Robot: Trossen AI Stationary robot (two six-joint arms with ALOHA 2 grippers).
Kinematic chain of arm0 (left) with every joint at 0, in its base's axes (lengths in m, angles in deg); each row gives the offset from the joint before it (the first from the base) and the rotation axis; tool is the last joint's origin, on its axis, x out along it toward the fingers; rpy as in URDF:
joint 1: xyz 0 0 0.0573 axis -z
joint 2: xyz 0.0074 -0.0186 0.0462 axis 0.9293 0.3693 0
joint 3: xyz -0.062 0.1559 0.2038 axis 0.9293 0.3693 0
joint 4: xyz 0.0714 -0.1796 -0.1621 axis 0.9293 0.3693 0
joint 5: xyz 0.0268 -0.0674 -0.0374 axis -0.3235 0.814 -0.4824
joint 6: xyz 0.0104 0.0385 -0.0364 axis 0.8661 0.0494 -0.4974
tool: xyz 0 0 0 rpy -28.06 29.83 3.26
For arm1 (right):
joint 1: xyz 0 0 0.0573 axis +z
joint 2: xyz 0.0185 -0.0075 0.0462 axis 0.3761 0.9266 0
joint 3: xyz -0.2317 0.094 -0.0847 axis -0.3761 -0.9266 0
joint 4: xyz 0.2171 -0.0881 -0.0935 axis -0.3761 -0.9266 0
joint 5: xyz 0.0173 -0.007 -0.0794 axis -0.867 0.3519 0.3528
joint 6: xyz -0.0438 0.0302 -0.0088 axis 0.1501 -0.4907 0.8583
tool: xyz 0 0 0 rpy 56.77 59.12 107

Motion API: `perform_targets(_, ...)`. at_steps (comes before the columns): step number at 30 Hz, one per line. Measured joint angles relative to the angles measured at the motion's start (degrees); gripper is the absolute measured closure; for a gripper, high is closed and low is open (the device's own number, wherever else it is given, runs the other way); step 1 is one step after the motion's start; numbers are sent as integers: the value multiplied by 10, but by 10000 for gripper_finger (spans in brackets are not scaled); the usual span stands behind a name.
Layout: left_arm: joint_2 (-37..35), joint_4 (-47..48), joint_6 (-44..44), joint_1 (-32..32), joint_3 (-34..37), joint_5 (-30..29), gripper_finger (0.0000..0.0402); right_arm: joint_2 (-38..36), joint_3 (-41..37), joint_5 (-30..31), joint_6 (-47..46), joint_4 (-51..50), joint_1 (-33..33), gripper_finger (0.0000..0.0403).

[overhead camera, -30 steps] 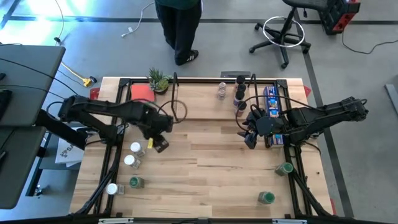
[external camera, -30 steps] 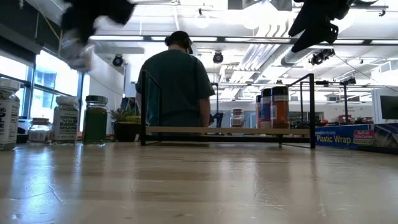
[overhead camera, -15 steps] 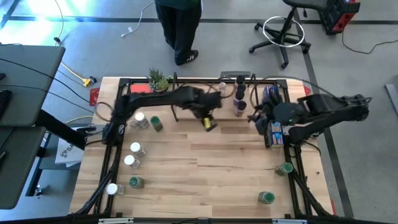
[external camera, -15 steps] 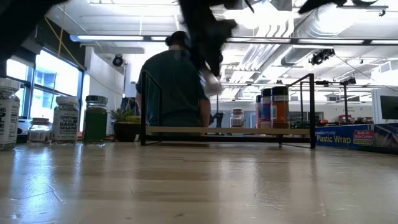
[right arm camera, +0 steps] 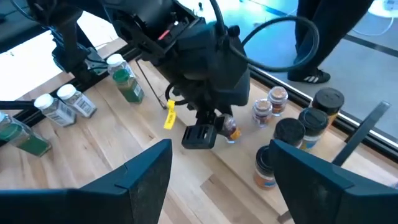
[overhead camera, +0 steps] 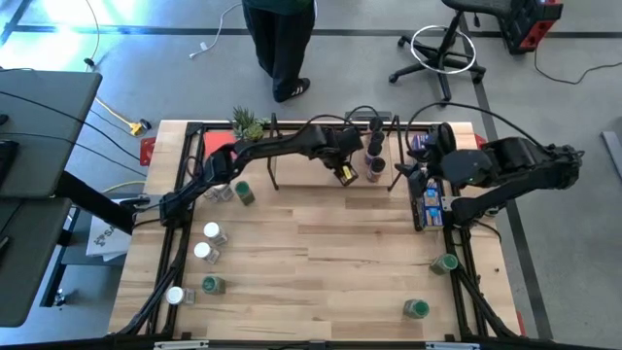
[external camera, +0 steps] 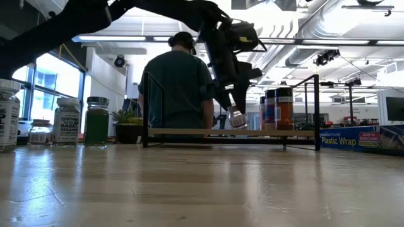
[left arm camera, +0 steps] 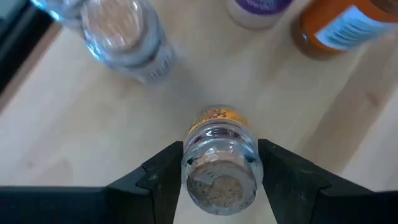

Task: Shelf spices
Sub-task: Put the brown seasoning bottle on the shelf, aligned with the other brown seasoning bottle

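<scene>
**Jar held over the shelf, tilted**

Left gripper [overhead camera: 347, 173] stretched across the back of the table [overhead camera: 321, 262], over the shelf [external camera: 230, 132]. Fingers [left arm camera: 163, 177] clamped on either side of a small clear jar [left arm camera: 219, 167], gripped at the lid end (brownish contents and an orange-yellow label band visible through the glass). Long axis of the jar tilted in the low view, not upright: lower end pointing down toward the shelf board and slanting to the right of that picture, upper end hidden in the gripper. Whether the jar touches the board: cannot tell.

Already standing upright on the shelf, just beside the held jar: a clear jar with a silvery top [left arm camera: 124, 40], a purple-labelled jar [left arm camera: 258, 9] and an orange jar [left arm camera: 339, 31], grouped toward the right end of the rack in the low view.

Right gripper [overhead camera: 413, 180] hanging off the shelf's right end, above the blue box [overhead camera: 429, 199], fingers spread wide and holding nothing.

Elsewhere on the table, all upright: white-topped jars [overhead camera: 206, 241] near the left edge, green-topped jars [overhead camera: 243, 192] on the left side, two more green-topped jars [overhead camera: 444, 262] at front right. Small potted plant [overhead camera: 247, 124] at the back left corner. Person [overhead camera: 280, 44] standing beyond the table's far edge.
</scene>
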Motion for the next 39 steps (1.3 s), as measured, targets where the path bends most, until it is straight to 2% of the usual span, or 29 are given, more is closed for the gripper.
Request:
perform_targets(11, 5, -53, 6, -18, 1, 6, 209, 2, -1, 0, -8, -9, 0, 139)
perform_targets(26, 5, -62, -20, -36, 1, 3, 188, 2, -1, 0, -13, -9, 0, 139)
perform_targets(31, 5, -93, -22, -44, 1, 8, 187, 2, -1, 0, -13, -8, 0, 139)
perform_targets(39, -31, -14, 9, -34, -22, 16, 188, 2, -1, 0, -2, -8, 0, 139)
